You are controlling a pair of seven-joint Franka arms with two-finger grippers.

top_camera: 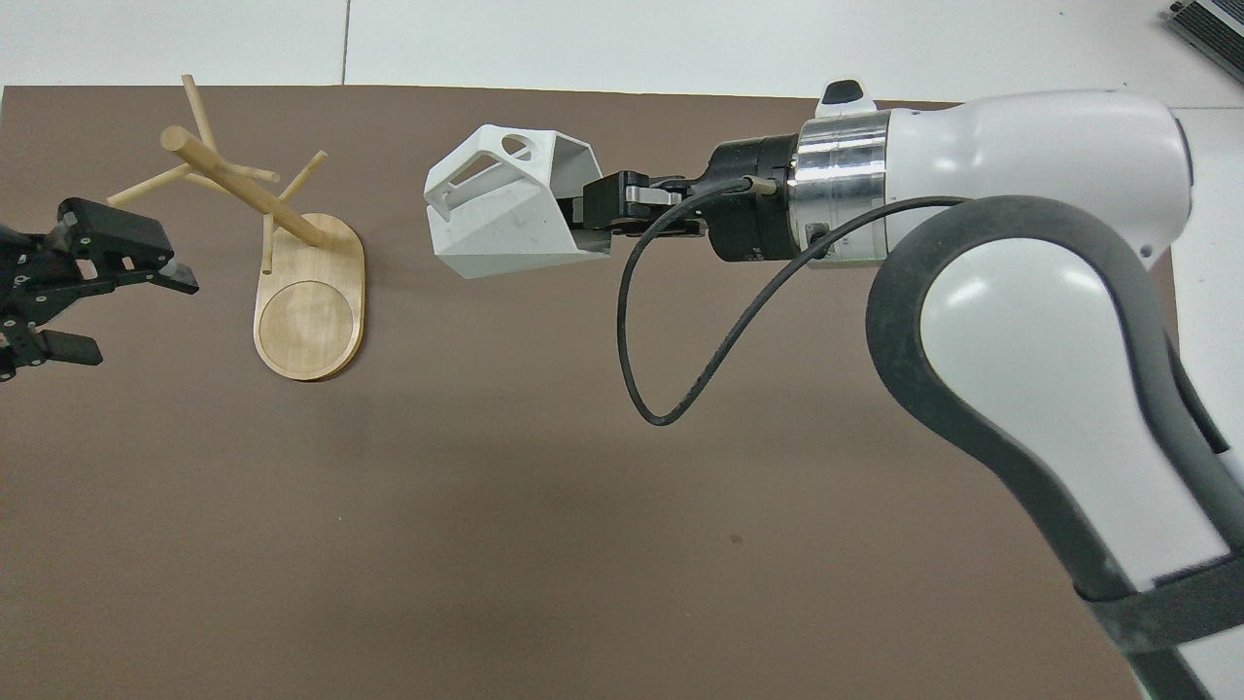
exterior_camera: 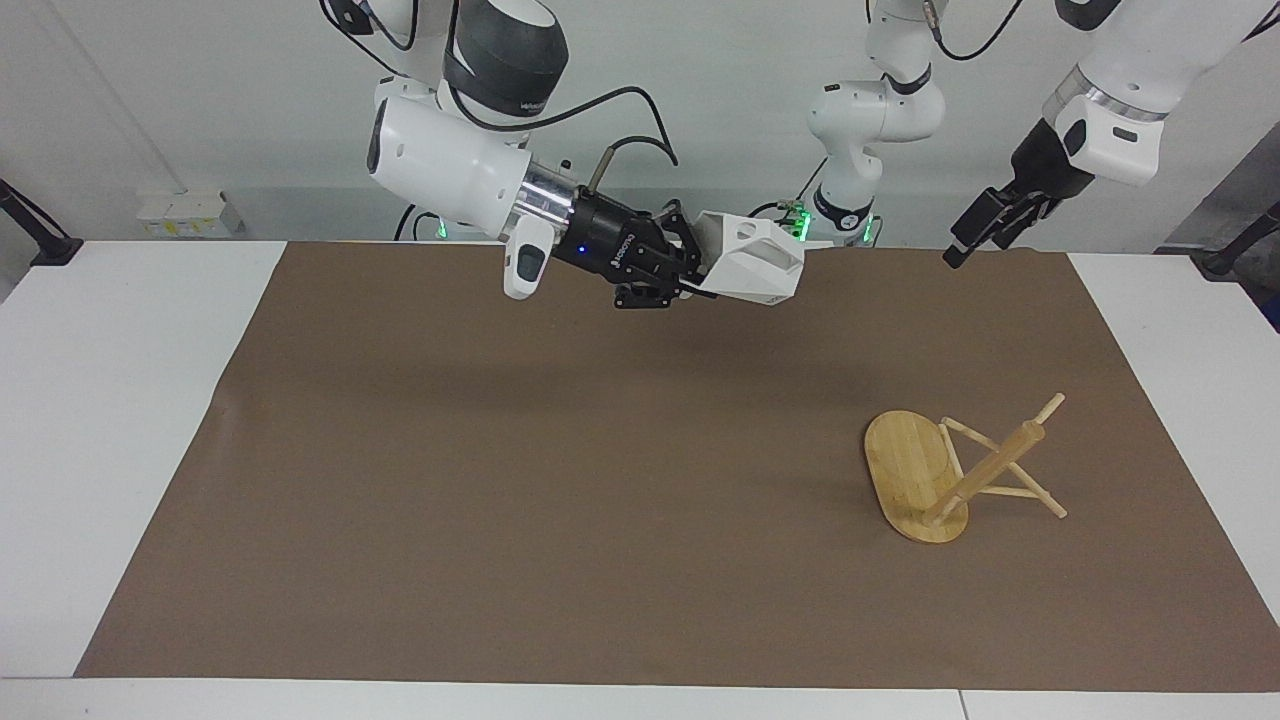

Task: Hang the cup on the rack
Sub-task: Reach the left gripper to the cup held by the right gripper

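Note:
The white faceted cup (exterior_camera: 755, 268) (top_camera: 501, 214) hangs on its side in the air, the handle with its round hole turned upward. My right gripper (exterior_camera: 688, 280) (top_camera: 593, 209) is shut on the cup's rim wall, high over the mat, toward the edge away from the robots. The bamboo rack (exterior_camera: 915, 470) (top_camera: 309, 311) stands on its oval base toward the left arm's end of the table, its post (top_camera: 243, 190) and thin pegs bare. My left gripper (exterior_camera: 958, 252) (top_camera: 136, 319) hangs open and holds nothing, in the air beside the rack at that end of the mat.
A brown mat (exterior_camera: 500, 480) covers most of the white table (exterior_camera: 120, 400). A black cable (top_camera: 680, 321) loops down from the right wrist. Nothing else lies on the mat.

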